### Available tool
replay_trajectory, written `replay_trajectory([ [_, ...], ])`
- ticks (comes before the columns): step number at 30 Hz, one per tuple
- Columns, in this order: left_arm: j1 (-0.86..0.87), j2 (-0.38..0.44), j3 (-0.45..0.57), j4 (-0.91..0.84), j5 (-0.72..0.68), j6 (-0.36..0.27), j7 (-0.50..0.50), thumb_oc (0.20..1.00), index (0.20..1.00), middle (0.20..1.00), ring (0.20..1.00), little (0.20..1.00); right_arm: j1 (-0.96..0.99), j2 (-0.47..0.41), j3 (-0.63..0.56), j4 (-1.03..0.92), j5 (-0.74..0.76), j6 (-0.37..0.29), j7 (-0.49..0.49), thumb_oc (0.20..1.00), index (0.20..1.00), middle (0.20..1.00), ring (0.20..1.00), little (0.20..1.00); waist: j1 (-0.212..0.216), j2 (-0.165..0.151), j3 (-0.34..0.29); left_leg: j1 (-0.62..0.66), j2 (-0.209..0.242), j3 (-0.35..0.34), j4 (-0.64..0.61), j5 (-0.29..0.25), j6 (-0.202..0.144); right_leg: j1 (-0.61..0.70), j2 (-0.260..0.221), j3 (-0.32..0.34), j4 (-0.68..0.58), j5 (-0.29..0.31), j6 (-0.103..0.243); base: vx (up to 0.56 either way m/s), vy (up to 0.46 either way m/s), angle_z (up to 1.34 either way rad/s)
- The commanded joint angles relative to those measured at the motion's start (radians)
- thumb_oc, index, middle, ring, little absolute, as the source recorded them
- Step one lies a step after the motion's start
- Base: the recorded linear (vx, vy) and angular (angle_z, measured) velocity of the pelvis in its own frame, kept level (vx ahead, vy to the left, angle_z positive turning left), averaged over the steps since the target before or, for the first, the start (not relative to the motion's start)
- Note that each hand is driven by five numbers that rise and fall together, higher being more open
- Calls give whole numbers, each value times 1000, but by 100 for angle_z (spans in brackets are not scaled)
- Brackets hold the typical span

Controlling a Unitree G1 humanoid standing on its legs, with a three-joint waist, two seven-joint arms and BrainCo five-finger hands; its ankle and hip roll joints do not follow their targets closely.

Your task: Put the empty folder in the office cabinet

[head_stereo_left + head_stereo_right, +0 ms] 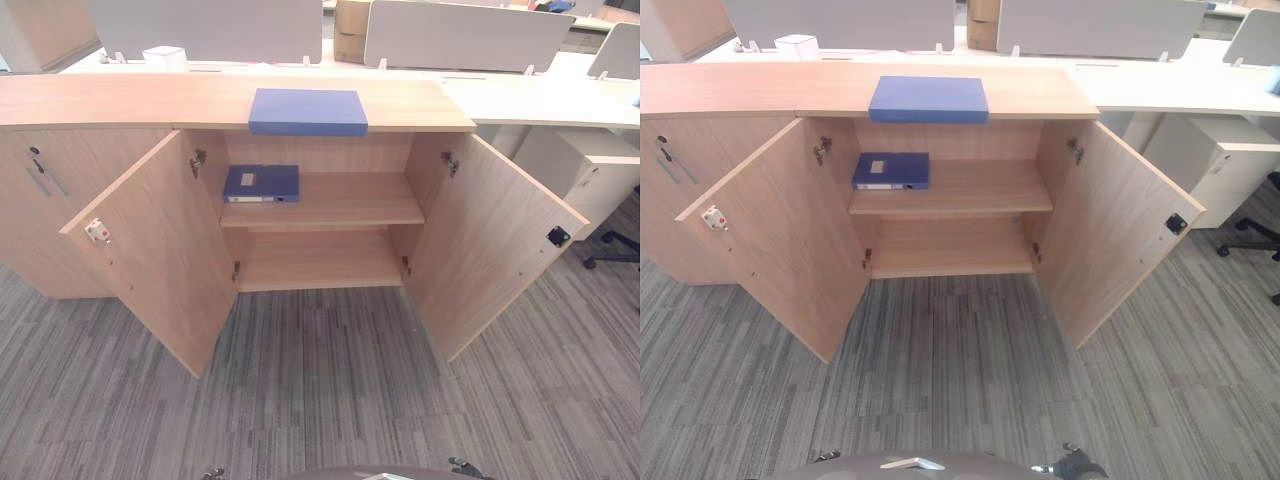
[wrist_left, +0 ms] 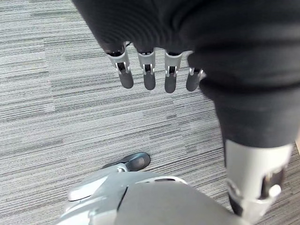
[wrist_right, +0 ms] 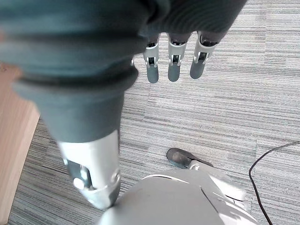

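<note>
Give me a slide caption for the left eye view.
Open office cabinet: one blue folder flat on top, another blue folder on the upper shelf.

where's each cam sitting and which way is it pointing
Left eye, right eye views: on the head, looking down at the open cabinet, a blue folder on top, another on its upper shelf.
Left wrist view: on that wrist, along the open left hand at carpet.
Right wrist view: likewise, right hand open.
Wrist views share carpet.

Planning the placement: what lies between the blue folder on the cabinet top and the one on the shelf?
Just the cabinet top's front edge; blue folder overhangs it, shelf folder below.
</note>
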Motion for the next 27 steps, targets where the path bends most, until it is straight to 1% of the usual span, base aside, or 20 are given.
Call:
replay_trajectory([
  [1, -50, -16, 4, 84, -23, -8, 4, 1000, 1000, 1000, 1000, 1000, -35, -21, 45, 31, -16, -5, -1, 1000, 1000, 1000, 1000, 1000, 0, 24, -3, 15, 43, 24, -10, -36, -67, 44, -6, -9, 6, -53, 64, 0, 0, 0],
  [13, -49, -5, 17, 76, -51, -9, 8, 1000, 1000, 1000, 1000, 1000, -40, -31, 55, 11, -26, -6, 0, 1000, 1000, 1000, 1000, 1000, 3, 26, 17, 8, 57, 19, -10, -26, -78, 33, 2, -16, 9, -59, 60, -8, -34, 0],
  [14, -57, -1, 13, 65, -66, -12, 12, 1000, 1000, 1000, 1000, 1000, -57, -37, 60, -3, -25, -9, -4, 1000, 1000, 1000, 1000, 1000, 5, 24, 47, -34, 77, 25, 59, -24, -89, 20, 4, -6, 22, -65, 54, -160, -114, 4],
  [15, -65, 4, 9, 57, -71, -10, 12, 1000, 1000, 1000, 1000, 1000, -66, -41, 66, -12, -27, -11, -5, 1000, 1000, 1000, 1000, 1000, 10, 16, 73, -98, 91, 28, 168, -36, -101, 15, 3, 3, 32, -73, 44, -244, -176, 2],
  [16, -76, 10, 5, 47, -87, -8, 14, 1000, 1000, 1000, 1000, 1000, -75, -45, 71, -23, -23, -13, -7, 1000, 1000, 1000, 1000, 1000, 15, 7, 100, -203, 111, 18, 327, -34, -111, 4, 4, 7, 48, -79, 27, -216, -207, -7],
  [17, -92, 15, -3, 29, -101, -10, 20, 1000, 1000, 1000, 1000, 1000, -80, -53, 69, -31, -16, -13, -9, 1000, 1000, 1000, 1000, 1000, 28, 0, 130, -282, 117, 8, 444, 20, -119, 8, 1, 4, 52, -81, 16, -170, -210, -5],
  [18, -98, 17, -13, 21, -103, -11, 28, 1000, 1000, 1000, 1000, 1000, -85, -62, 64, -31, -11, -10, -14, 1000, 1000, 1000, 1000, 1000, 30, -1, 148, -361, 125, -17, 534, 54, -121, 3, 4, -8, 59, -84, 7, -44, -144, 15],
  [19, -98, 18, -16, 19, -108, -15, 30, 1000, 1000, 1000, 1000, 1000, -89, -71, 55, -33, -2, -15, -24, 1000, 1000, 1000, 1000, 1000, 33, -1, 155, -411, 133, 1, 516, 61, -108, 9, -1, -15, 55, -94, 9, 4, -62, 23],
  [20, -98, 18, -16, 19, -108, -15, 30, 1000, 1000, 1000, 1000, 1000, -89, -71, 55, -33, -2, -15, -24, 1000, 1000, 1000, 1000, 1000, 33, -1, 155, -411, 133, 1, 516, 61, -108, 9, -1, -15, 55, -94, 9, 248, 63, 7],
  [21, -78, 14, -9, 34, -96, -16, 20, 1000, 1000, 1000, 1000, 1000, -83, -72, 50, -37, 12, -14, -20, 1000, 1000, 1000, 1000, 1000, 51, 15, 141, -449, 159, 27, 384, 97, -98, 34, 13, -6, 46, -115, 14, 206, 74, -12],
  [22, -78, 14, -9, 34, -96, -16, 20, 1000, 1000, 1000, 1000, 1000, -83, -72, 50, -37, 12, -14, -20, 1000, 1000, 1000, 1000, 1000, 51, 15, 141, -449, 159, 27, 384, 97, -98, 34, 13, -6, 46, -115, 14, 329, 125, -2],
  [23, -64, 9, -14, 43, -82, -17, 20, 1000, 1000, 1000, 1000, 1000, -84, -77, 50, -41, 18, -16, -18, 1000, 1000, 1000, 1000, 1000, 71, 29, 148, -472, 161, 29, 299, 163, -103, 52, 25, 6, 48, -132, 9, 276, 120, 23],
  [24, -59, 8, -19, 47, -66, -16, 18, 1000, 1000, 1000, 1000, 1000, -88, -88, 48, -50, 28, -23, -18, 1000, 1000, 1000, 1000, 1000, 87, 41, 159, -492, 165, 28, 169, 213, -115, 78, 27, 20, 48, -155, 6, 401, 155, -1],
  [25, -58, 12, -16, 53, -53, -16, 19, 1000, 1000, 1000, 1000, 1000, -90, -92, 46, -52, 31, -23, -17, 1000, 1000, 1000, 1000, 1000, 97, 46, 165, -502, 173, 39, 68, 244, -127, 100, 27, 27, 48, -174, 6, 498, 182, -42],
  [26, -43, 13, -9, 66, -21, -17, 23, 1000, 1000, 1000, 1000, 1000, -92, -102, 35, -51, 25, -28, -24, 1000, 1000, 1000, 1000, 1000, 107, 51, 169, -554, 198, 88, -2, 257, -139, 146, 25, 34, 42, -205, 11, 345, 113, -55],
  [27, -43, 13, -9, 66, -21, -17, 23, 1000, 1000, 1000, 1000, 1000, -92, -102, 35, -51, 25, -28, -24, 1000, 1000, 1000, 1000, 1000, 107, 51, 169, -554, 198, 88, -2, 257, -139, 146, 25, 34, 42, -205, 11, 350, 128, -22],
])
